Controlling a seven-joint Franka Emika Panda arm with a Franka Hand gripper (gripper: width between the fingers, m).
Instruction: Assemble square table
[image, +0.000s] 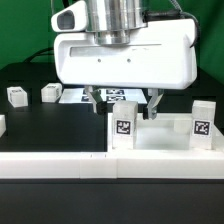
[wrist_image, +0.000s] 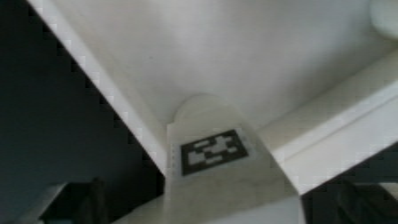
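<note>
Hovering end effector, released, over the two-legged square table slab

Hanging just above the square table slab (image: 160, 140), the end effector (image: 123, 100) is released. Its two fingers (image: 95, 98) stand wide apart with the top of a tagged leg between them.

Nearest the exterior camera, in front of and below the end effector, the long low wall (image: 60, 165) runs across the worktop (image: 45, 125). Just behind the wall lies the slab, carrying two upright tagged legs. The first leg (image: 122, 131) stands right beneath the end effector, and the second leg (image: 202, 126) stands off toward the exterior view's right. Whether they sit fully in the corner sockets cannot be told.

Beyond the end effector the marker board (image: 112, 95) lies flat. A loose leg (image: 50, 92) and, farther out, another loose leg (image: 17, 96) rest toward the exterior view's left.

Only the wrist view looks closely at a tagged leg (wrist_image: 222, 170), its black-and-white tag (wrist_image: 215, 151) and the white slab surface around it. The marker board and loose legs show in the exterior view alone.
</note>
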